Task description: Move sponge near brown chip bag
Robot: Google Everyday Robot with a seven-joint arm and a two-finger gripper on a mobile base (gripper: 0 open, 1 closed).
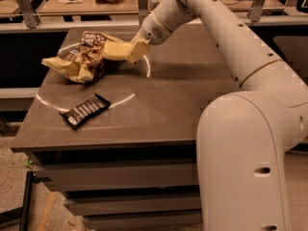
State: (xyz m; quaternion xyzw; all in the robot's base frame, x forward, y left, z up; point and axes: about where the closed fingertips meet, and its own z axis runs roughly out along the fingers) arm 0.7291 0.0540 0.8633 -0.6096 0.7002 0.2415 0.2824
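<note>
Camera view: is there any writing to read in it? asks the first speaker

— White lettering runs over the dark face of the bag (pixel 79 60), answers the second, but no word of it can be made out. The black wrapper (pixel 85 110) carries a row of pale marks, and these cannot be read either

— And the gripper?

— The gripper (pixel 132 52) stands over the far left part of the table (pixel 183 95), at the end of the white arm (pixel 216 28) that reaches in from the right. Its pale fingers (pixel 139 48) are clamped on the right end of the sponge (pixel 113 50)

— Where is the sponge, then?

— It sticks out leftward from the fingers, and its free end lies at the right edge of the bag. Whether it touches the bag or the table cannot be told

— How does the bag lie?

— Crumpled, on the far left of the table, with a tan end pointing left. The wrapper lies flat nearer the front edge, apart from the bag, and its right end meets a thin pale arc (pixel 122 99) on the tabletop
</note>
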